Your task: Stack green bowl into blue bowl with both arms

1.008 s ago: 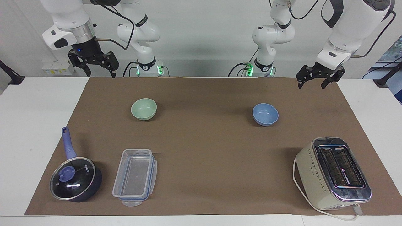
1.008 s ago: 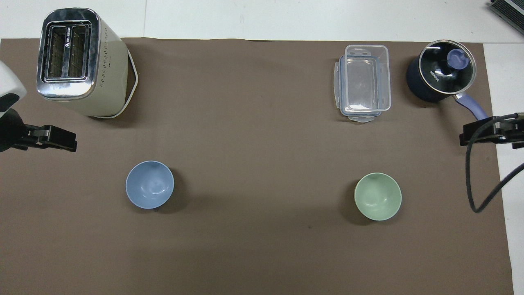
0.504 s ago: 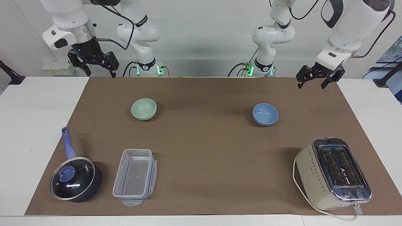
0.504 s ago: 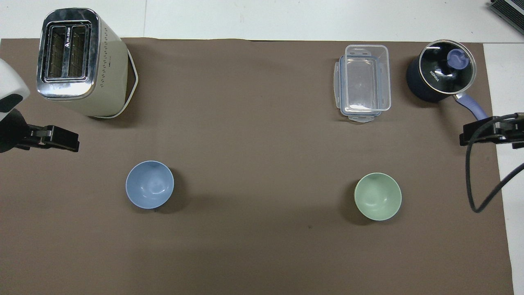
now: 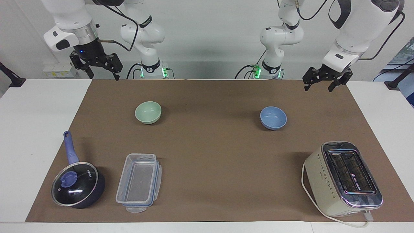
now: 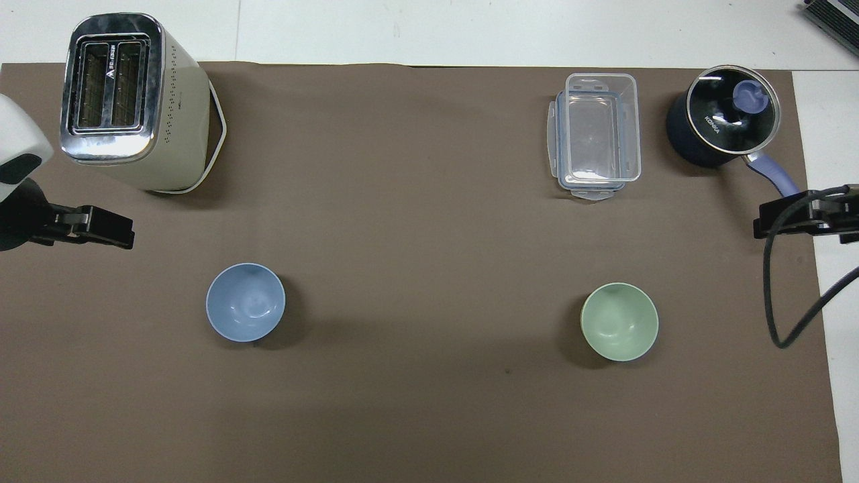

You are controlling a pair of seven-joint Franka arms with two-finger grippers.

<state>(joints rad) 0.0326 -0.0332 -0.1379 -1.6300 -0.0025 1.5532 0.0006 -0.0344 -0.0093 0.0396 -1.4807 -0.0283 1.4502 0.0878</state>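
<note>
The pale green bowl stands upright on the brown mat, toward the right arm's end of the table. The periwinkle-blue bowl stands upright toward the left arm's end, about as near to the robots. Both are empty and far apart. My left gripper hangs open in the air over the mat's edge near the left arm's end, holding nothing. My right gripper hangs open and empty over the mat's side edge at the right arm's end.
A cream toaster with a white cord stands farther out than the blue bowl. A clear plastic container and a lidded dark saucepan with a blue handle stand farther out than the green bowl.
My left gripper has drifted a little toward the middle of the table. The right arm and both bowls have stayed still.
</note>
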